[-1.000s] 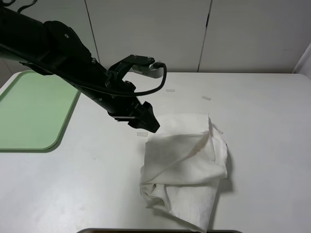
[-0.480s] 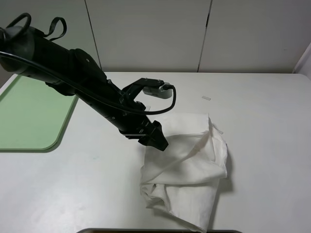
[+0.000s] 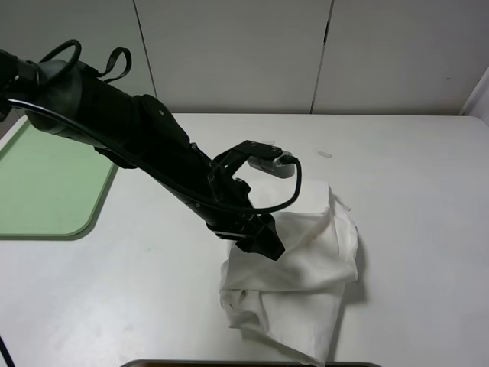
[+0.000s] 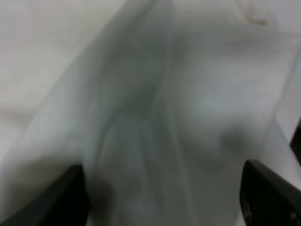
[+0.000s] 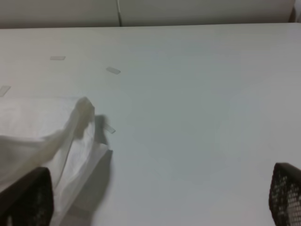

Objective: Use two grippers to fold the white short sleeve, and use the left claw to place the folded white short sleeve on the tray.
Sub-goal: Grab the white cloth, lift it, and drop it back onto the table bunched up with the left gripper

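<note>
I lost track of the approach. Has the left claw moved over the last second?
Yes. The left claw has travelled away from the tray, rightward and nearer the camera, and is now over the white short sleeve.

Even, bright overhead lighting; soft shadow on counter (image 3: 428, 229) beside shirt (image 3: 306, 298). Exterior view sharp. Left wrist view heavily blurred, dim. Right wrist view slightly soft.

A white table (image 3: 428, 199) carries everything. The light green tray (image 3: 46, 191) lies flat at its far-left side, while the crumpled white short sleeve (image 3: 306, 283) sits near the middle toward the near edge. Small white tape strips (image 3: 325, 154) are stuck farther back, right of centre.
</note>
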You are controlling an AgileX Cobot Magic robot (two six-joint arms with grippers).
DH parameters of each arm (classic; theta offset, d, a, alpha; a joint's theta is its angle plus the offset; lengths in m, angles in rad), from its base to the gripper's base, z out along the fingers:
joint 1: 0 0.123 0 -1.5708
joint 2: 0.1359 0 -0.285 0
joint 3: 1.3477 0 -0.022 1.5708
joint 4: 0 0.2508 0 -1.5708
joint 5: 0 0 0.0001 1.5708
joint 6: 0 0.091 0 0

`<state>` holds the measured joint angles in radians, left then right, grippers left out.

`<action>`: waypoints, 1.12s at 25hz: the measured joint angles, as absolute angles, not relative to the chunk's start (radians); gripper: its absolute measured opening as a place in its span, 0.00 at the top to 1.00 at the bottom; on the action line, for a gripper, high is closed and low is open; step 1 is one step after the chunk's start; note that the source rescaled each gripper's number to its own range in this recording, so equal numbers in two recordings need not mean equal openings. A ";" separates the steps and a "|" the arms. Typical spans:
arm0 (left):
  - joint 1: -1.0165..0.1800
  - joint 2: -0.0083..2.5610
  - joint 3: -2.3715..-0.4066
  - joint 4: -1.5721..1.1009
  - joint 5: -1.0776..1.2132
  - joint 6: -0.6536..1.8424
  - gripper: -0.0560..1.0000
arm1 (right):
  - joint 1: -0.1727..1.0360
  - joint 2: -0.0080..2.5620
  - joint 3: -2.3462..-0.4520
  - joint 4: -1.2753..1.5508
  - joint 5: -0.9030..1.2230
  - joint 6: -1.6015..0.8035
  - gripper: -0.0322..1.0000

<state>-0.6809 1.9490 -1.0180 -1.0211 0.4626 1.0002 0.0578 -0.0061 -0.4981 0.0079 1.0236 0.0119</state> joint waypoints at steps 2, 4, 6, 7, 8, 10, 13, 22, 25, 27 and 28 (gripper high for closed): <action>-0.714 1.949 -1.018 -1.057 0.466 1.029 0.32 | 0.058 -0.006 -0.498 0.008 1.024 0.012 0.00; -0.744 1.949 -1.018 -1.077 0.470 1.049 0.32 | 0.058 -0.006 -0.498 0.008 1.024 0.012 0.00; -0.756 1.949 -1.018 -1.088 0.472 1.056 0.32 | 0.058 -0.006 -0.498 0.008 1.024 0.012 0.00; -0.770 1.949 -1.018 -1.101 0.475 1.066 0.32 | 0.058 -0.006 -0.498 0.008 1.024 0.012 0.00; -0.770 1.949 -1.018 -1.101 0.475 1.066 0.32 | 0.058 -0.006 -0.498 0.008 1.024 0.012 0.00; -0.792 1.950 -1.018 -1.124 0.482 1.082 0.32 | 0.058 -0.006 -0.498 0.008 1.024 0.012 0.00; -0.830 1.950 -1.018 -1.160 0.526 1.108 0.32 | 0.058 -0.006 -0.498 0.008 1.024 0.012 0.00; -0.851 1.950 -1.089 -1.209 0.645 1.205 0.32 | 0.058 -0.006 -0.498 0.008 1.024 0.012 0.00; -0.866 1.950 -1.154 -1.274 0.710 1.284 0.32 | 0.058 -0.006 -0.498 0.008 1.024 0.012 0.00; -0.883 1.950 -1.190 -1.307 0.765 1.340 0.32 | 0.058 -0.006 -0.498 0.008 1.024 0.012 0.00; -0.886 1.950 -1.199 -1.315 0.792 1.365 0.32 | 0.058 -0.006 -0.498 0.008 1.024 0.012 0.00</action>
